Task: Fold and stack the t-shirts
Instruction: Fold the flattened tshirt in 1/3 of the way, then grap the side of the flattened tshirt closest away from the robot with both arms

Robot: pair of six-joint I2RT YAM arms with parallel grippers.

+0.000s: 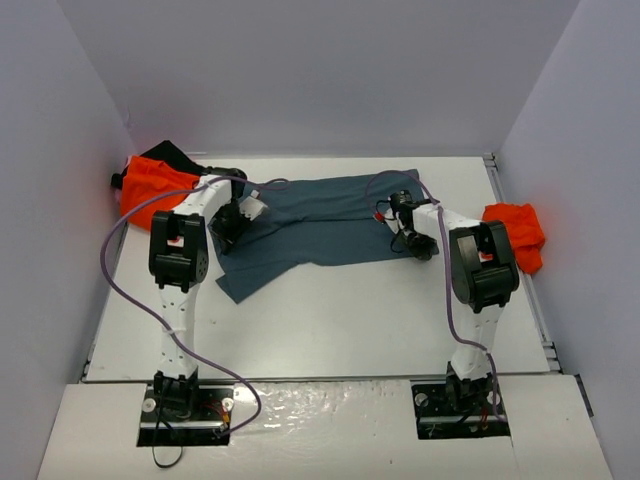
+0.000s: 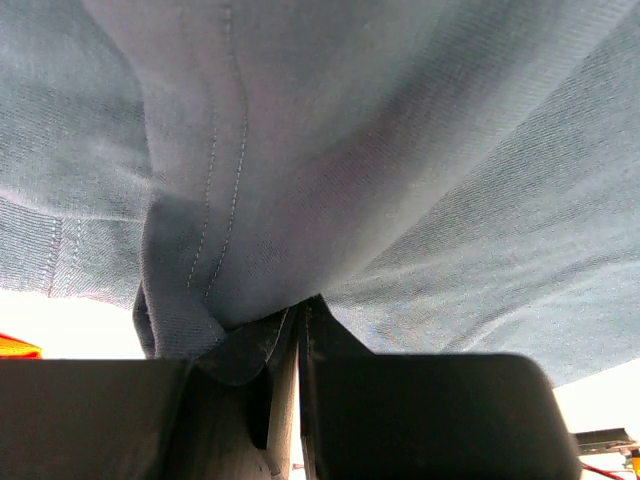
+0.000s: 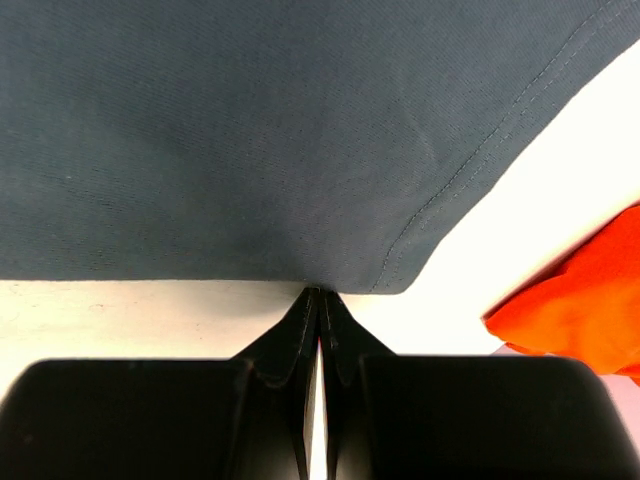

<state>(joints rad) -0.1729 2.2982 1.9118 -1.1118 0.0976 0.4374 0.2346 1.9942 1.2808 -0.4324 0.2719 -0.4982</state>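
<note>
White table (image 1: 380,320), matt top, walled in on three sides. Near half bare.

Slate-blue t-shirt (image 1: 320,225): spread across the far middle, long axis left to right, partly doubled over itself; one flap trails toward the near left. Its right hem lies flat on the white top.

Left orange t-shirt (image 1: 150,180): bunched in the far left corner, against the wall. Black t-shirt (image 1: 172,153): crumpled just behind it, touching.

Right orange t-shirt (image 1: 515,232): heaped at the right edge, well apart from the blue one.

Left arm base (image 1: 185,400) and right arm base (image 1: 460,400): fixed on the glossy near strip.
</note>
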